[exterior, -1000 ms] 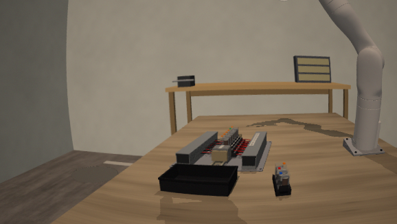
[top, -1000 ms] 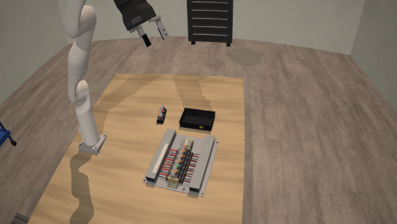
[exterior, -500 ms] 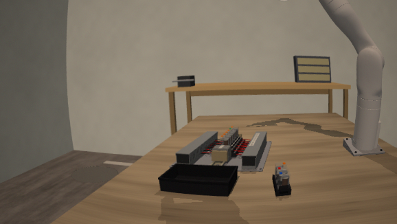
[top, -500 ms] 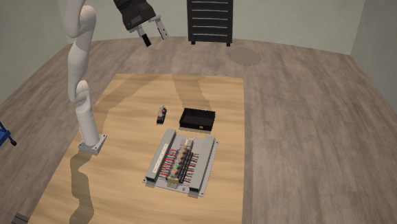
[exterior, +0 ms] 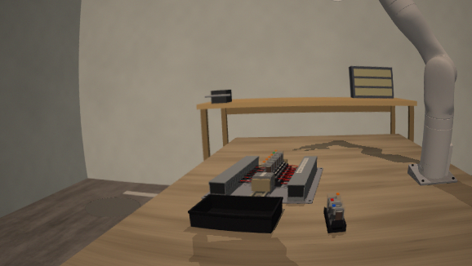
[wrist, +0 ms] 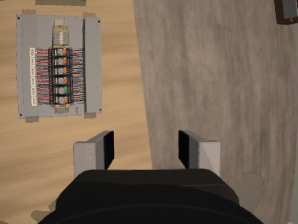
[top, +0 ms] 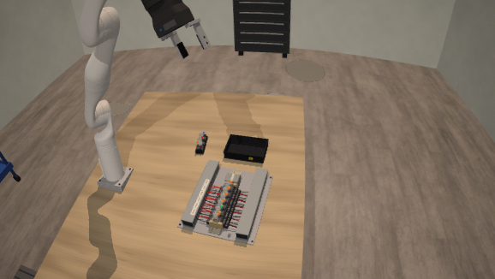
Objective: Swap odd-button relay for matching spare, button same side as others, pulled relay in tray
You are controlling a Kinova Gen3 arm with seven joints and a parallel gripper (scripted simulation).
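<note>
Where wood grain spreads, boxy black tray (top: 246,159) (exterior: 231,223).

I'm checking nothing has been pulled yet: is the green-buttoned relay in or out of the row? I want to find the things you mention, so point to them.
In: the green-buttoned relay (top: 221,207) (wrist: 62,90) sits between orange-buttoned neighbours. How deeply it is plugged, I cannot tell.

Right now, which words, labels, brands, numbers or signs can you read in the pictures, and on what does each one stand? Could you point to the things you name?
No text can be read with certainty.
White labels on the left duct (top: 212,171) (wrist: 29,37): marks seem present, too small and blurred to read.
Tray (top: 231,156) (exterior: 230,222): a small yellow mark, no readable text.
Relays (wrist: 61,71): no readable text.
</note>
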